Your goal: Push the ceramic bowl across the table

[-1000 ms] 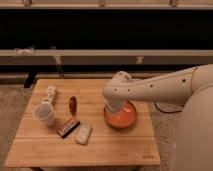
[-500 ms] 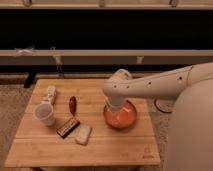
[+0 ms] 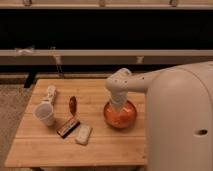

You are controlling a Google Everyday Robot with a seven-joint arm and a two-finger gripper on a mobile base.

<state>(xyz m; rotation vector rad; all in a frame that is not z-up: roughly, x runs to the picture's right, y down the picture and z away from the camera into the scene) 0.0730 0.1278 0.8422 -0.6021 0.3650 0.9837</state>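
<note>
I see gripper (image 3: 118, 106) down in bowl (image 3: 123, 118) near table (image 3: 100, 150) right edge; can't tell its grip state. 1 cup (image 3: 45, 114) by left edge.

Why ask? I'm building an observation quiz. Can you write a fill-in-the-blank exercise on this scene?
1. The robot's tool is down at the round orange-red ceramic bowl, which sits on the low light-wood ____.
2. In the picture, the white plastic ____ stands left of the bowl.
3. The bowl lies in the picture's ____ half of that wooden surface.
Missing words: table; cup; right.
</note>
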